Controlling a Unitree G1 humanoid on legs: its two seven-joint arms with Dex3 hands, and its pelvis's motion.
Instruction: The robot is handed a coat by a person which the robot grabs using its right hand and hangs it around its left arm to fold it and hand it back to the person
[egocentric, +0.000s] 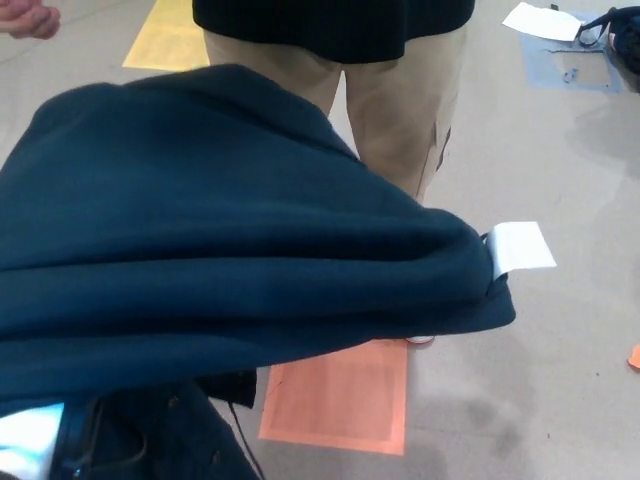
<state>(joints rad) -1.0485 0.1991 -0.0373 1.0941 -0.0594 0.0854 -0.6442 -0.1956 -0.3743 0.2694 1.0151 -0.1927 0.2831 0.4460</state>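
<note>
- Mostly, the head view is filled by a dark blue coat (220, 230), which lies in broad folds across the left and middle of the picture, raised above the floor (560, 330).
- At the coat's right end a white tag (522, 246) sticks out, touching the fabric.
- Behind the coat stands a person (400, 110) in tan trousers and a black top, the legs partly hidden by the coat's upper edge.
- Above the coat's left corner, well apart from it, is the person's hand (28, 18).
- Below the coat's lower edge an orange mat (340, 400) lies on the floor; a yellow mat (165, 40) lies beyond its upper edge.
- Neither the left hand nor the right hand shows, so I cannot tell their state.
</note>
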